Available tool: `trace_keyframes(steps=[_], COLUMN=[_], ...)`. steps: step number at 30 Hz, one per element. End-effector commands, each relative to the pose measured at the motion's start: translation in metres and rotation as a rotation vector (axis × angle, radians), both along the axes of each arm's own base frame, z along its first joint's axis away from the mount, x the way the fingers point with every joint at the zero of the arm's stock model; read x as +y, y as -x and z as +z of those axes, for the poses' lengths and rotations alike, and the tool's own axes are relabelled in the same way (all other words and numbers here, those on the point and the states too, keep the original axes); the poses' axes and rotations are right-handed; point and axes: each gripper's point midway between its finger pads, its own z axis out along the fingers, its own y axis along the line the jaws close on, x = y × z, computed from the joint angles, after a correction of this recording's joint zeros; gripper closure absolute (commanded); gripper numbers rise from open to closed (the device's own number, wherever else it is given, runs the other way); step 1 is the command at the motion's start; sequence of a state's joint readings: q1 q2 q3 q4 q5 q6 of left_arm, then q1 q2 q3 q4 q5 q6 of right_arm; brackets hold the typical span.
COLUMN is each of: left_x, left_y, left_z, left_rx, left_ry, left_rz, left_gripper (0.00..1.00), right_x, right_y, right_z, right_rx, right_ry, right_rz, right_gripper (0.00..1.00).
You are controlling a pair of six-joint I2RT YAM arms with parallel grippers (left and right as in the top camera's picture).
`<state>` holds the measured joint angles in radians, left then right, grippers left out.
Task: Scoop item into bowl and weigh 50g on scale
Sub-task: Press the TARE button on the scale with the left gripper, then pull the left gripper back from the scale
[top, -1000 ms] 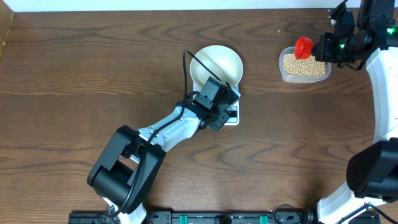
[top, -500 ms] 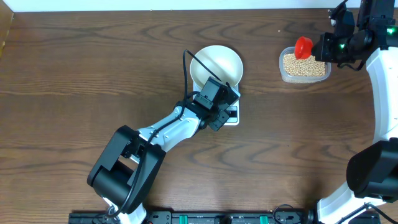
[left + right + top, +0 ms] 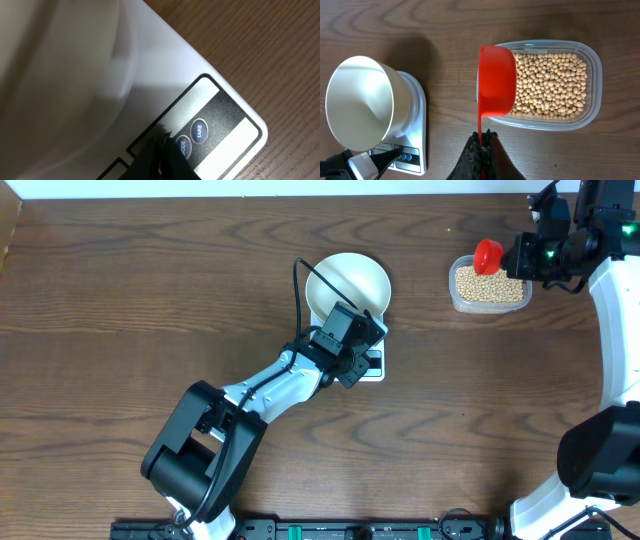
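The white bowl [image 3: 347, 284] stands empty on the white scale [image 3: 374, 368]; both show in the right wrist view, the bowl [image 3: 360, 102] on the scale [image 3: 415, 117]. My left gripper [image 3: 367, 350] is shut, its tips [image 3: 162, 142] on the scale's panel [image 3: 227, 130] beside the MODE button [image 3: 182, 147]. My right gripper [image 3: 520, 255] is shut on the handle of a red scoop [image 3: 495, 80], held over the left end of the clear tub [image 3: 592, 95] of tan beans [image 3: 550, 85]. The scoop [image 3: 487, 255] is tipped on its side.
The clear tub [image 3: 457, 300] sits at the back right, to the right of the scale. The left arm stretches from the front edge up to the scale. Brown wooden table all round.
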<state>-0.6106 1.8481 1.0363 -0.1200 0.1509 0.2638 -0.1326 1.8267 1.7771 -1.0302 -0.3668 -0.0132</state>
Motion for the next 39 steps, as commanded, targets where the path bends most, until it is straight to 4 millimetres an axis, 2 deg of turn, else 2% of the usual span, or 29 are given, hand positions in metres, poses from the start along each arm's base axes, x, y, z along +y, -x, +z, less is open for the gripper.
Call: trace_keyframes(steps=[1, 3, 7, 10, 13, 16, 20, 25, 29, 34, 39], left_x=[-0.002, -0.009, -0.032, -0.038, -0.03, -0.004, 0.033, 0.066, 0.079, 0.09, 0.09], left_y=[-0.002, 0.0, 0.016, 0.026, 0.027, 0.013, -0.006, -0.012, 0.0, 0.029, 0.046], left_z=[0.012, 0.03, 0.079, 0.112, 0.134, 0.146, 0.141, 0.126, 0.112, 0.091, 0.083], left_rx=[-0.026, -0.046, -0.08, -0.129, -0.183, -0.263, -0.286, -0.171, -0.088, 0.041, 0.109], left_ry=[0.014, 0.057, 0.195, 0.242, 0.236, 0.155, 0.063, 0.091, 0.048, -0.034, -0.052], left_rz=[-0.013, -0.034, -0.122, -0.154, -0.126, -0.011, 0.128, 0.327, 0.368, 0.384, 0.418], left_gripper=[0.93, 0.93, 0.93, 0.93, 0.93, 0.93, 0.92, 0.93, 0.93, 0.93, 0.93], right_x=[-0.001, -0.001, -0.001, -0.001, -0.001, -0.002, -0.004, -0.006, -0.01, -0.015, -0.015], right_y=[0.0, -0.001, -0.002, -0.003, -0.005, -0.01, -0.023, -0.04, -0.053, -0.063, -0.066], right_z=[-0.005, -0.005, -0.004, -0.004, -0.003, 0.0, 0.008, 0.022, 0.032, 0.041, 0.044], right_rx=[0.006, 0.003, -0.001, -0.006, -0.017, -0.042, -0.106, -0.201, -0.266, -0.326, -0.344], right_ry=[0.0, 0.0, 0.001, 0.002, 0.003, 0.006, 0.016, 0.03, 0.052, 0.075, 0.077], right_rz=[0.015, 0.015, 0.016, 0.016, 0.016, 0.016, 0.015, 0.015, 0.006, -0.006, -0.006], right_gripper=[0.99, 0.99, 0.99, 0.99, 0.99, 0.99, 0.99, 0.99, 0.99, 0.99, 0.99])
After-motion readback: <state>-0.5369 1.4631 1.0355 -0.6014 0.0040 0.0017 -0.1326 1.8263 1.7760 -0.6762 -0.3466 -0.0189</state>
